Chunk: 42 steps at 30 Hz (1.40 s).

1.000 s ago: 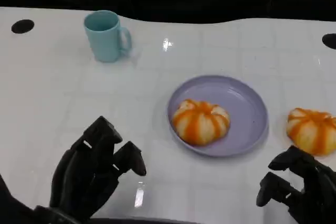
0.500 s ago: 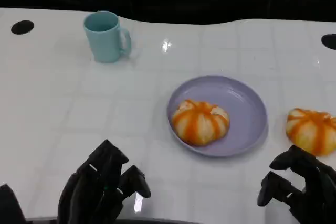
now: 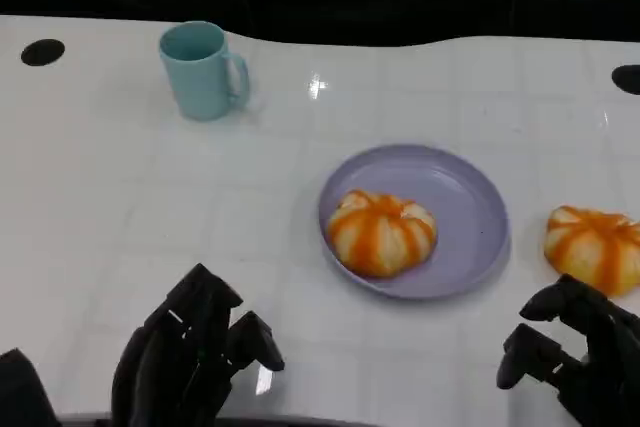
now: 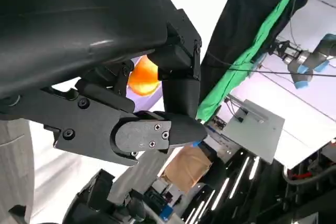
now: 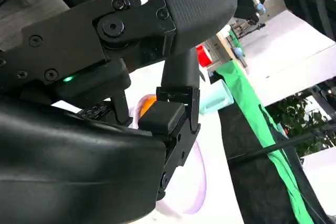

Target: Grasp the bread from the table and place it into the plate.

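Fingers curled in on both hands, nothing held — one bun plated, one bun left on the table.

Left hand sits at the near edge, well to the near-left of the plate, fingers drawn in on nothing; right hand is near-right of the plate, fingers bent inward and apart, also holding nothing. Bread on the plate lies on the plate's left half, so that part looks done. Second bread rests on the table just right of the plate, just beyond the right hand's fingertips — I'd judge it the next pick. Teal mug stands far-left of the plate, untouched. Both hands are cut off by the frame's lower edge; wrist views are mostly black shell, with the bread showing as an orange sliver.
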Each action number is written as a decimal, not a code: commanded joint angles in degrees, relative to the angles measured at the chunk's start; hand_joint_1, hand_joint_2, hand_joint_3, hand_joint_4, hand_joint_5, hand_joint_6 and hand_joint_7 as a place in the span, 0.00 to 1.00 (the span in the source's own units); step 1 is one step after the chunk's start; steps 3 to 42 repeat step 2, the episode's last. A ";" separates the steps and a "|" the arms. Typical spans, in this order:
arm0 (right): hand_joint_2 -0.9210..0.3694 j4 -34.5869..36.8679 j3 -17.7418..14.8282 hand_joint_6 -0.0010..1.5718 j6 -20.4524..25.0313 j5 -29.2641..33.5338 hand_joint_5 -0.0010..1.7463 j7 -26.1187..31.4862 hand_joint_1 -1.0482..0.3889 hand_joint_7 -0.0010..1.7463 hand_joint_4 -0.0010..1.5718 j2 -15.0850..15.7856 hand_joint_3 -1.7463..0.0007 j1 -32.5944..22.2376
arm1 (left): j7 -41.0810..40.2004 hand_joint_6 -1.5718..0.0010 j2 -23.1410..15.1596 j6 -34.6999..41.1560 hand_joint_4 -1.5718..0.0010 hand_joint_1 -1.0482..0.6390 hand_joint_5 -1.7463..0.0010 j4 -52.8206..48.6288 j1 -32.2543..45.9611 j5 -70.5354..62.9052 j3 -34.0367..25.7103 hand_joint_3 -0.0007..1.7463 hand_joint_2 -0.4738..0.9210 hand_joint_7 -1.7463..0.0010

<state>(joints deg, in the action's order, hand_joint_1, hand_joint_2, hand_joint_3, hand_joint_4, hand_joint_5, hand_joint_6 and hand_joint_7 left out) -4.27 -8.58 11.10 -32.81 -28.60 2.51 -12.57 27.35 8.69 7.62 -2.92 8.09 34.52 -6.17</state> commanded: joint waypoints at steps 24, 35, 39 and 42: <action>0.00 0.46 -0.72 0.50 -0.20 0.10 0.90 0.16 0.36 0.63 0.46 0.58 0.89 0.23 | 1.07 0.63 0.01 -2.20 0.49 0.30 0.00 -1.70 -0.71 -0.08 -0.57 0.21 1.00 0.00; 0.00 0.46 -0.72 0.50 -0.20 0.10 0.90 0.16 0.36 0.63 0.46 0.58 0.89 0.23 | 1.07 0.63 0.01 -2.20 0.49 0.30 0.00 -1.70 -0.71 -0.08 -0.57 0.21 1.00 0.00; 0.00 0.46 -0.72 0.50 -0.20 0.10 0.90 0.16 0.36 0.63 0.46 0.58 0.89 0.23 | 1.07 0.63 0.01 -2.20 0.49 0.30 0.00 -1.70 -0.71 -0.08 -0.57 0.21 1.00 0.00; 0.00 0.46 -0.72 0.50 -0.20 0.10 0.90 0.16 0.36 0.63 0.46 0.58 0.89 0.23 | 1.07 0.63 0.01 -2.20 0.49 0.30 0.00 -1.70 -0.71 -0.08 -0.57 0.21 1.00 0.00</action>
